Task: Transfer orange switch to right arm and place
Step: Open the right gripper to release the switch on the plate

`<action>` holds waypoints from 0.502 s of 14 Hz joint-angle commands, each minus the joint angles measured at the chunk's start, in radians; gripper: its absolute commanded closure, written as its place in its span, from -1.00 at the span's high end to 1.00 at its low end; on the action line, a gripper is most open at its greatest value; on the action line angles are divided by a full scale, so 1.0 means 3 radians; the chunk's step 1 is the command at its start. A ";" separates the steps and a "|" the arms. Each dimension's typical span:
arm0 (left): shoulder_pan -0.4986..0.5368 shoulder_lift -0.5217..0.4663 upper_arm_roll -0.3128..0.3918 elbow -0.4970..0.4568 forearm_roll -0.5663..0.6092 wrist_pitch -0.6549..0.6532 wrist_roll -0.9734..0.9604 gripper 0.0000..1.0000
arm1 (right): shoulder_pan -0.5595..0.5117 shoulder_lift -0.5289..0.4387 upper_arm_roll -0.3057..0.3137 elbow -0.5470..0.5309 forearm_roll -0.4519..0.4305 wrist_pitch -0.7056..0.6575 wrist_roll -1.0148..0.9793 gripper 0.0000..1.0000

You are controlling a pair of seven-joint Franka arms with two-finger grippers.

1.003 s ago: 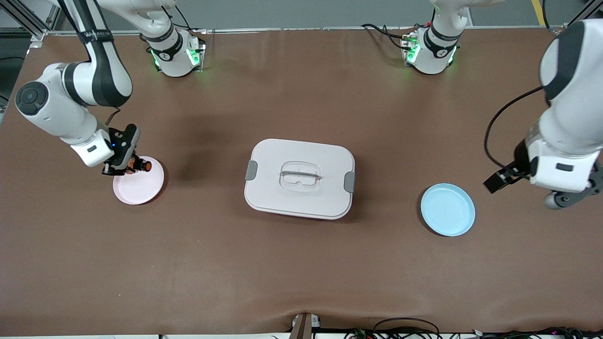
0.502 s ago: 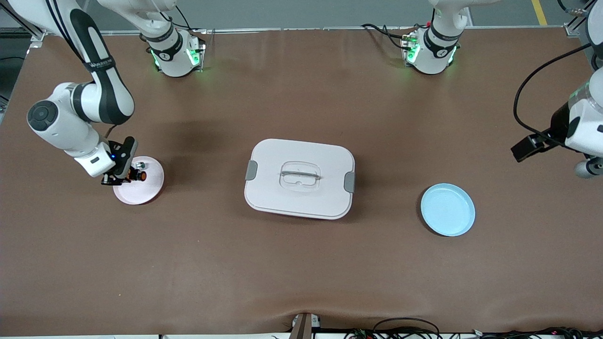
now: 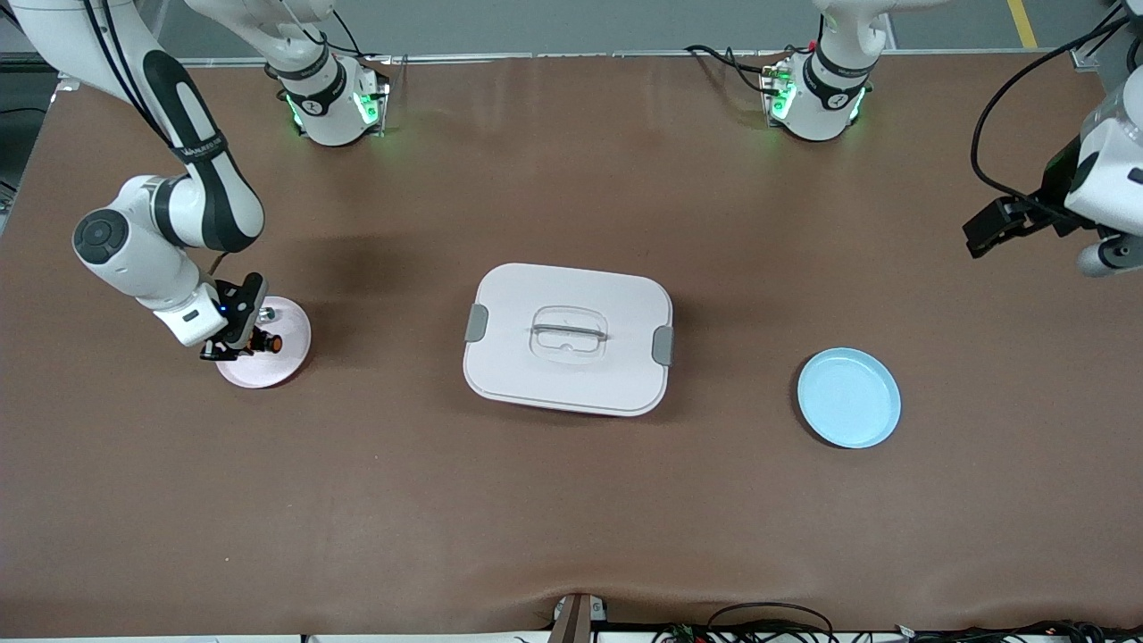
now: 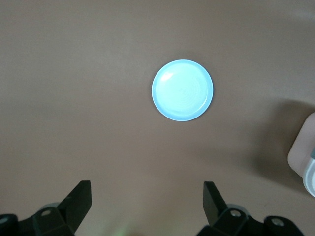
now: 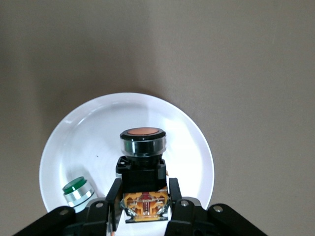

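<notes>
The orange switch (image 5: 142,147), a black body with a round orange cap, sits between the fingers of my right gripper (image 5: 144,199), which is shut on it. In the front view the right gripper (image 3: 243,338) holds the orange switch (image 3: 269,343) low over the pink plate (image 3: 284,362) at the right arm's end of the table. Whether the switch touches the plate I cannot tell. My left gripper (image 4: 146,204) is open and holds nothing. It hangs high at the left arm's end (image 3: 1107,255), with the blue plate (image 4: 182,90) on the table below it.
A small silver part with a green cap (image 5: 77,191) lies on the pink plate (image 5: 78,142) beside the switch. A white lidded box (image 3: 568,338) with grey clips stands mid-table. The blue plate (image 3: 848,397) lies between it and the left arm's end.
My right gripper has come lower over the pink plate with the switch, uncovering the small silver part. The left arm has drawn up and away from the blue plate, toward its base.
</notes>
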 commanded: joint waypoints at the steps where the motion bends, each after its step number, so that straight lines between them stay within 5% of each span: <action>1: -0.0113 -0.0327 0.0118 -0.0414 -0.0134 0.0179 0.0079 1.00 | -0.0109 0.0093 0.0041 0.0021 -0.0098 0.0088 -0.0032 -1.00; 7: -0.0139 -0.0399 0.0083 -0.0425 -0.0273 0.0210 0.0079 1.00 | -0.0165 0.0231 0.0041 0.0031 -0.0103 0.0175 -0.0026 -1.00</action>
